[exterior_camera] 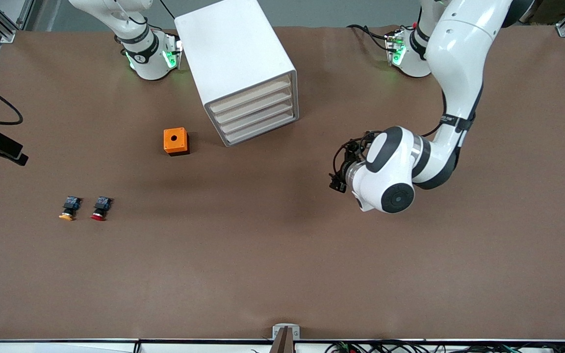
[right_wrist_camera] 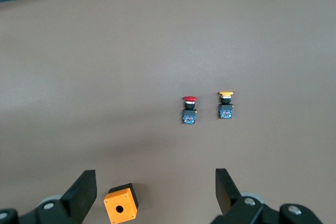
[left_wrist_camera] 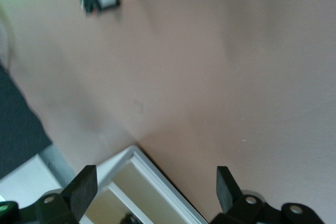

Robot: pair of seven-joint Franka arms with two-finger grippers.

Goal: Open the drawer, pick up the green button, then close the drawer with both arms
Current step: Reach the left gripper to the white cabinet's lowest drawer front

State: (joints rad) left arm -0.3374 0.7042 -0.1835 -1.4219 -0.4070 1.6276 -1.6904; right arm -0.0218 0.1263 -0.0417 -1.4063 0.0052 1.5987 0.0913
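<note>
The white cabinet (exterior_camera: 236,54) stands on the table between the two arm bases. All four of its cream drawer fronts are shut, and the lowest drawer (exterior_camera: 263,130) is shut too. The green button is hidden. My left gripper (exterior_camera: 337,181) hangs open and empty above the table, off the cabinet's front corner toward the left arm's end. In the left wrist view the left gripper (left_wrist_camera: 155,195) frames a corner of the cabinet (left_wrist_camera: 131,156) between its fingers. My right gripper (right_wrist_camera: 155,195) is open and empty, high over the table by the orange box. It is at the left edge of the front view.
An orange box (exterior_camera: 175,141) with a round hole sits beside the cabinet toward the right arm's end; it also shows in the right wrist view (right_wrist_camera: 121,209). A red-capped button (exterior_camera: 100,208) and a yellow-capped button (exterior_camera: 69,208) lie nearer to the front camera.
</note>
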